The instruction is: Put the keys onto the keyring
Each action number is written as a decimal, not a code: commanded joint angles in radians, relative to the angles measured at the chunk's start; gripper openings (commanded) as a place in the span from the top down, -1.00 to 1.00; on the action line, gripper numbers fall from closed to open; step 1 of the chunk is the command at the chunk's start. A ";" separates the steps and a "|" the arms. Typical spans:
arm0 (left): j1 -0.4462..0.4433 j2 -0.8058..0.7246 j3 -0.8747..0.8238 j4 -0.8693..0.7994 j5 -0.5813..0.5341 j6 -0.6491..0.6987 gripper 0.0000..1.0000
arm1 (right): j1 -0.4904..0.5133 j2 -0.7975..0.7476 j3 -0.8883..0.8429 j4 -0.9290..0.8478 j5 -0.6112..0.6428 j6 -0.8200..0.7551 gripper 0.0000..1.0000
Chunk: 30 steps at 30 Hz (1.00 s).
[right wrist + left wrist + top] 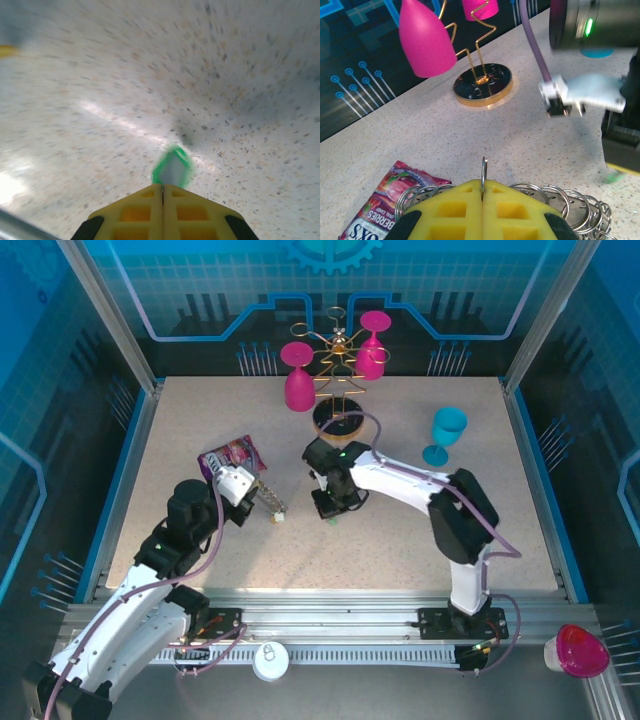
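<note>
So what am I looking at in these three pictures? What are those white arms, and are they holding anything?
They are two robot arms bolted to a table's near edge, each ending in a two-finger gripper. The overhead picture comes from a fixed camera above and behind them; the other two come from cameras on each wrist, looking past yellow fingers. The left gripper is shut on a thin metal ring that carries a chain of rings. The right gripper is shut on a green-headed key, low over the table. Also there: a snack packet, a blue glass and a rack hung with pink glasses.
</note>
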 commanded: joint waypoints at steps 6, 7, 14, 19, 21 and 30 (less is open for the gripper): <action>0.008 -0.004 0.026 0.115 0.297 0.055 1.00 | 0.013 -0.298 -0.077 0.158 -0.054 -0.306 1.00; 0.008 0.006 0.037 0.110 0.330 0.056 1.00 | 0.012 -0.331 -0.091 0.185 -0.083 -0.348 1.00; 0.007 0.057 0.095 0.076 0.511 0.028 1.00 | -0.016 -0.491 -0.180 0.343 -0.331 -0.509 1.00; 0.007 0.084 0.120 0.067 0.616 -0.005 1.00 | -0.035 -0.503 -0.149 0.316 -0.466 -0.536 1.00; 0.007 0.096 0.127 0.066 0.650 -0.016 1.00 | -0.034 -0.495 -0.131 0.303 -0.500 -0.530 1.00; 0.007 0.133 0.142 0.069 0.674 -0.074 1.00 | -0.013 -0.474 -0.104 0.344 -0.519 -0.483 1.00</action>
